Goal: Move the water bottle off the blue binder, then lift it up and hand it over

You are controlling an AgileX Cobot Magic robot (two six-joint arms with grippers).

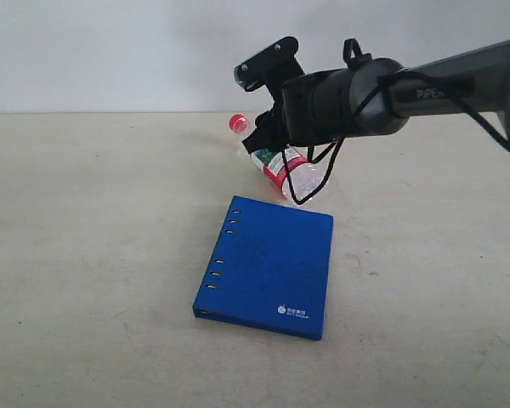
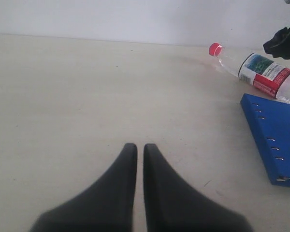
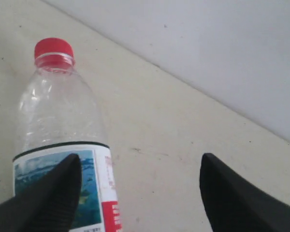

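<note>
First, the exterior view. The binder (image 1: 268, 268) lies flat and closed on the table (image 1: 85, 255), royal blue, with spine slots along one long edge and a small white logo near one corner. The bottle (image 1: 282, 168) lies on its side on the table just beyond the binder's far edge, off the cover. It is clear plastic with a red cap (image 1: 237, 123) and a red, white and green label. The cap end points away from the binder and the base end lies nearest it. The right gripper (image 1: 259, 136) is at the bottle, and the right arm (image 1: 425, 89) hides part of the body. Its opening cannot be judged from this view.

Next, the left wrist view. The left gripper (image 2: 139, 146) is well away from the binder, over bare table, with its fingers drawn together and only a thin slit between them. The bottle's base lies close by the binder's corner. Whether they touch cannot be told.

Last, the right wrist view. The right gripper's fingers stand wide apart. One finger (image 3: 43, 203) overlaps the label, and contact cannot be confirmed. The other stands clear over the table.
</note>
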